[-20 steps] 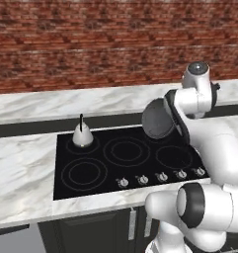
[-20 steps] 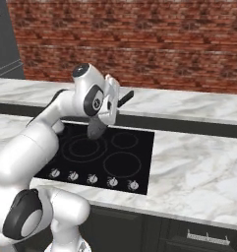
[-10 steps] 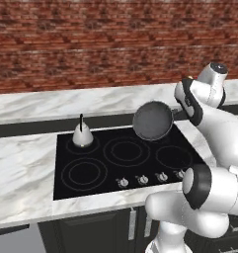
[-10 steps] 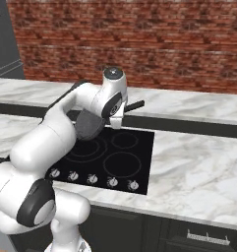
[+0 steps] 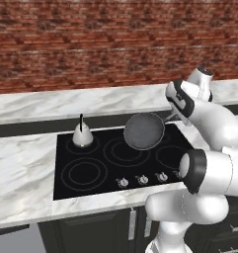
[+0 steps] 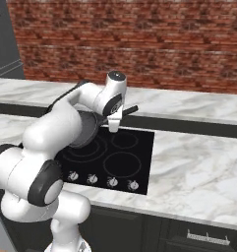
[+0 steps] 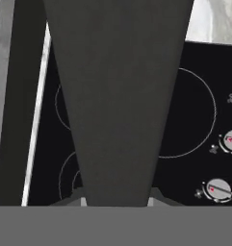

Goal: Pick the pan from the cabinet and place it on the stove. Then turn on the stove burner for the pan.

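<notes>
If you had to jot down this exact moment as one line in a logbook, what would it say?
stage: carrying | gripper: shut on pan handle | pan: held tilted in air above stove | kettle: on back-left ring | not yet set down

You see the pan (image 5: 143, 130), round, shallow and dark grey, hanging in the air above the stove (image 5: 91, 170), tipped steeply so its inside faces you, its thin handle running up to the right. The stove is flat black glass with thin grey rings and silver knobs (image 5: 142, 180) along its front edge.
</notes>
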